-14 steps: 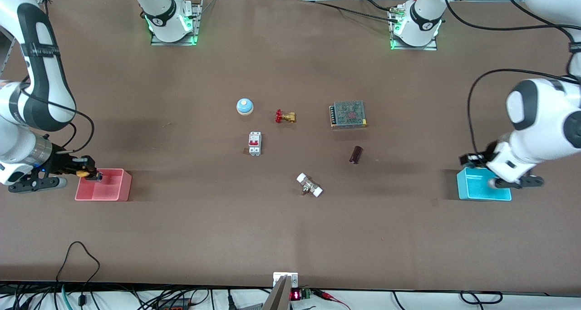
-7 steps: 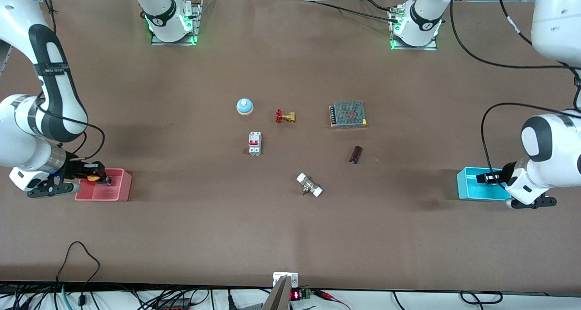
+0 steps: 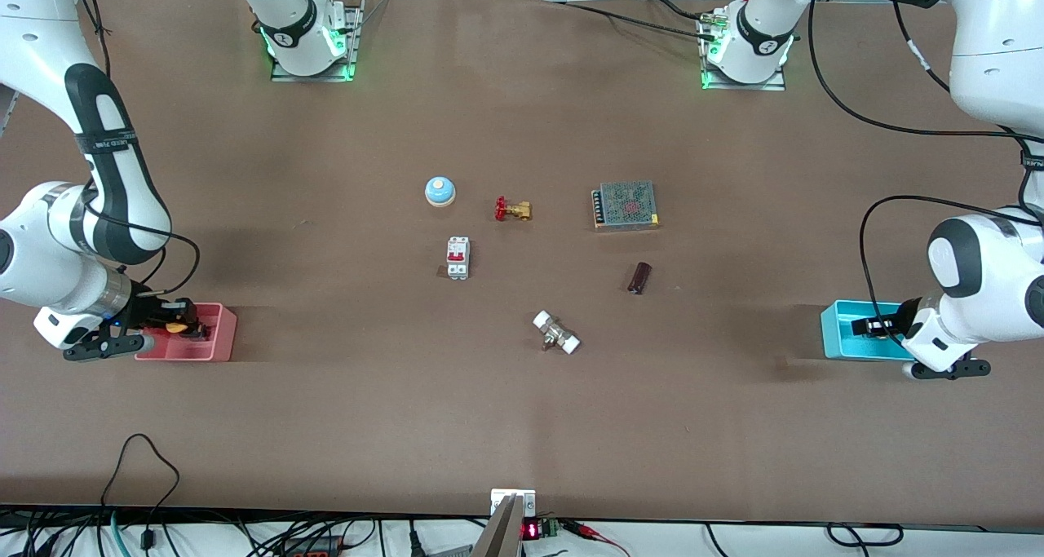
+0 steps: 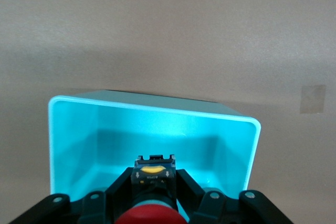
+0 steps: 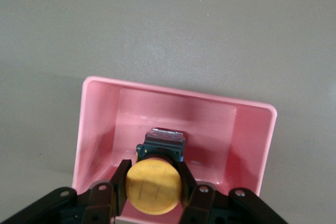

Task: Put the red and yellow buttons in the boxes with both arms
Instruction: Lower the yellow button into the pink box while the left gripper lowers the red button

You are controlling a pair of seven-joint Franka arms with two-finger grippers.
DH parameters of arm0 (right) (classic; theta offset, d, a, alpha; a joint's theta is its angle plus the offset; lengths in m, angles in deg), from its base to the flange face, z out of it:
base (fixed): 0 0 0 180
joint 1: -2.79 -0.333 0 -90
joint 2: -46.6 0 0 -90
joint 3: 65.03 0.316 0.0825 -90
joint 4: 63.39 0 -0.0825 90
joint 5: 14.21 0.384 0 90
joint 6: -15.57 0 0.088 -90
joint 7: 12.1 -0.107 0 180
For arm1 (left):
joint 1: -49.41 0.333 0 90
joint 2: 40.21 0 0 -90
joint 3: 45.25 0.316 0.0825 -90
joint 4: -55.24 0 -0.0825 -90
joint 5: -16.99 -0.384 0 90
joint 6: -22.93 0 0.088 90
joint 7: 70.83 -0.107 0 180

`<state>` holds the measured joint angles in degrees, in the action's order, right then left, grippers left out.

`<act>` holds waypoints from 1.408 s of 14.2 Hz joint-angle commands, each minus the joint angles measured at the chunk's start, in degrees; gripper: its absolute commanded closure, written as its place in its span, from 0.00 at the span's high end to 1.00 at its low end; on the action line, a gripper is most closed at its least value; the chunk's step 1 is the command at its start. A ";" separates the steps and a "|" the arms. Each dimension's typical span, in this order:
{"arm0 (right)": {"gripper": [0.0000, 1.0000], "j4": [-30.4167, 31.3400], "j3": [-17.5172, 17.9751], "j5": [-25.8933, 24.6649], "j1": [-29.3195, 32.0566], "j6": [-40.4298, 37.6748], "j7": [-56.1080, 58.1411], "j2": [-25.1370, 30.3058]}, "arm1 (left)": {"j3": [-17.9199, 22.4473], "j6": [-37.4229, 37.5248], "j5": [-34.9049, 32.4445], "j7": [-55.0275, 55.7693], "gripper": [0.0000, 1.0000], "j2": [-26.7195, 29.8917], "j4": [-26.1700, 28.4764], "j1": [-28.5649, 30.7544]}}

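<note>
The left end effector [image 3: 866, 327] hangs over the cyan box [image 3: 840, 329] at the left arm's end of the desk [image 3: 522, 426], its fingers closed on the red button [image 4: 149, 214], which sits low between the box walls. The right end effector [image 3: 186, 326] hangs over the pink box [image 3: 218, 333] at the right arm's end, its fingers clamped on the yellow button [image 5: 154, 185], whose dark body dips inside the box. Between the two end effectors, on the desk, lie a white-capped fitting [image 3: 555, 333], a white breaker [image 3: 457, 258] and a dark cylinder [image 3: 639, 277]. Farther from the camera sit the blue bell [image 3: 440, 190], brass valve [image 3: 512, 209] and grey mesh box [image 3: 625, 205].
</note>
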<state>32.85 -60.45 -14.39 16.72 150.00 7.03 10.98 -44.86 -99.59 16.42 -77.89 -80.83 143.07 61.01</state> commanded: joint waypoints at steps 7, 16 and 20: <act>0.56 -1.24 0.35 1.07 0.49 0.84 1.70 -1.12 | -0.39 -3.25 3.12 -5.07 0.22 -2.80 -0.73 1.50; 0.71 -1.06 0.35 1.16 0.31 0.75 1.18 -1.03 | -0.57 5.97 3.03 -3.84 1.00 2.56 -1.69 0.97; 0.85 -1.06 0.43 1.59 -0.13 0.66 0.56 -1.03 | -0.74 9.73 2.77 -3.84 1.00 6.59 -1.78 0.97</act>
<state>32.64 -60.31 -14.26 16.64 150.93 7.10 10.33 -45.33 -92.94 18.15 -81.11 -77.34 140.75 61.90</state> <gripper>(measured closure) 0.220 0.000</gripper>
